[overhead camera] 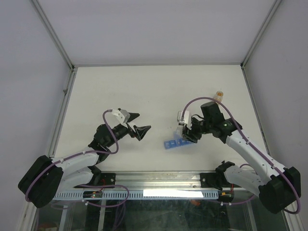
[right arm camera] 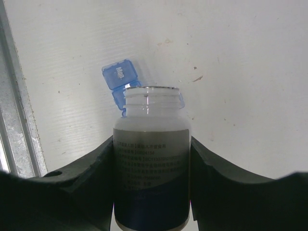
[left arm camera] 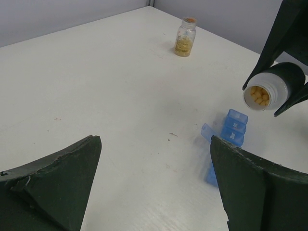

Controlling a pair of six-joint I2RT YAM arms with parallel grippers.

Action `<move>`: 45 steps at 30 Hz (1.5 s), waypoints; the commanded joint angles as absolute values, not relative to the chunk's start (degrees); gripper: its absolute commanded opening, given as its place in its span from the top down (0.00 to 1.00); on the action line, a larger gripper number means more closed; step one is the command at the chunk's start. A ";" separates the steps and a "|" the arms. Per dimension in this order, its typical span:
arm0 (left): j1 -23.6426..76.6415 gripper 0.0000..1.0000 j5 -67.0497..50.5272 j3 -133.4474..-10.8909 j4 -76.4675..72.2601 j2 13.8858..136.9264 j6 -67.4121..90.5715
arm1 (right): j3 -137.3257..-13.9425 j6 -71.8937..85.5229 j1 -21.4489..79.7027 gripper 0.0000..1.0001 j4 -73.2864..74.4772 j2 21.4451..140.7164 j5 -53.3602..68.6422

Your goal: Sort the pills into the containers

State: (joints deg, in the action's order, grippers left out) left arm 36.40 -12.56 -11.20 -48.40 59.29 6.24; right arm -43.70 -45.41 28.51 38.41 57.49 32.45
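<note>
The uncapped bottle [right arm camera: 151,163] is clamped between the fingers of the right gripper [overhead camera: 186,129] and tipped on its side, its mouth turned toward the strip [overhead camera: 174,143] close below, and yellowish pills [left arm camera: 260,95] are seen just inside the mouth. The strip is laid on the table [overhead camera: 144,91] near the front edge, between the 2 arms, with 1 lid [right arm camera: 119,73] flipped open. The left gripper [overhead camera: 138,123] is held wide and empty, left of the strip, and the jar [left arm camera: 185,37] is stood well apart at the far right.

Bright even light, soft shadows; glare strip on front rail [overhead camera: 168,193]; wrist-view foreground slightly blurred.
</note>
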 commanded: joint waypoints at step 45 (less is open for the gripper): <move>36.74 0.01 -14.68 -9.63 -51.64 54.76 4.53 | -50.89 8.00 -9.89 1.00 -15.77 54.88 85.18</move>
State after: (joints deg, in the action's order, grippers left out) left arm 36.40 -13.93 -10.68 -46.98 56.84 6.09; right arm -51.55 42.72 -10.94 -56.90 57.87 75.42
